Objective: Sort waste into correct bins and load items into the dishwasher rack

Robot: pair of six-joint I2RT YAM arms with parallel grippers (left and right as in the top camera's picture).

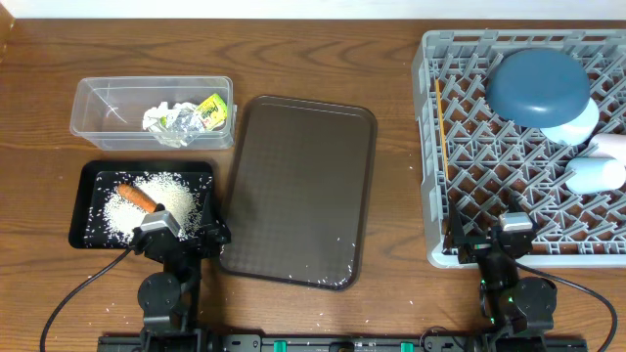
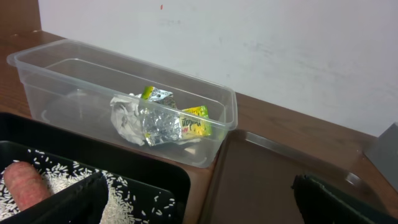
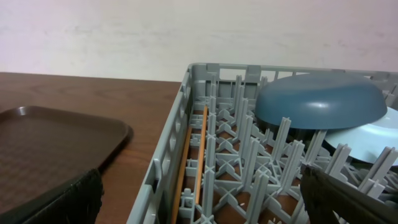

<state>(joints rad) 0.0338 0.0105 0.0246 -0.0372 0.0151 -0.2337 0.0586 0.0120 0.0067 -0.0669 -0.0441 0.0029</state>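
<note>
The grey dishwasher rack (image 1: 430,147) at the right holds the dark-blue bowl (image 1: 538,86), the light-blue bowl (image 1: 577,125), the white cup (image 1: 602,168) and the chopsticks (image 1: 441,127) along its left wall. The clear tub (image 1: 98,93) holds the crumpled tissue (image 1: 166,119) and the yellow-green wrapper (image 1: 213,110). The black tray (image 1: 88,196) holds rice (image 1: 171,196) and the carrot (image 1: 137,197). My left gripper (image 1: 181,240) is open over the black tray's near right corner. My right gripper (image 1: 504,240) is open at the rack's near edge. Both are empty.
The dark brown serving tray (image 1: 298,186) lies between the bins and the rack, with a few stray rice grains (image 1: 337,279) at its near right corner. A few grains lie under the rack's lattice floor. A white wall stands behind the table.
</note>
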